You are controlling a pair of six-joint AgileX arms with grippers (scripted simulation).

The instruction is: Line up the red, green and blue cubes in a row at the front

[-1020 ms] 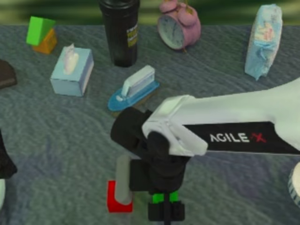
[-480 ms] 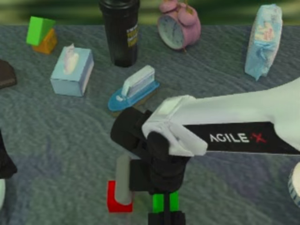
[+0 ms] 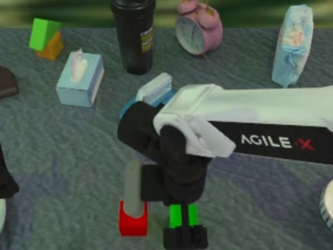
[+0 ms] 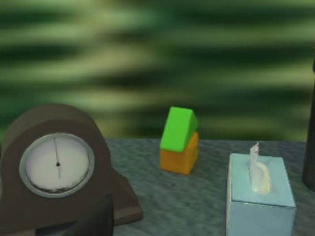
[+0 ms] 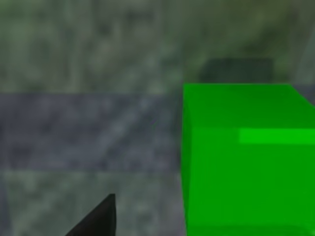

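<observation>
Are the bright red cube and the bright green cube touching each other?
Apart. The top view shows a strip of grey table between the bright red cube and the bright green cube.

Two cubes are in sight — one red cube [image 3: 132,225] and one green cube [image 3: 183,214]; a blue one appears in no view. There are two clocks: a pink alarm clock [image 3: 199,27] and a brown mantel clock [image 4: 58,173]. One lime-green wedge [image 3: 42,33] sits on one orange block [image 3: 51,48] — a single stack. Singles besides: one tissue box [image 3: 79,79], one black tumbler [image 3: 133,35], one blue-and-white brush [image 3: 153,91], one pale wrapped packet [image 3: 292,45]. Two arms show, the right arm [image 3: 270,125] and a dark part of the left arm [image 3: 5,182].
</observation>
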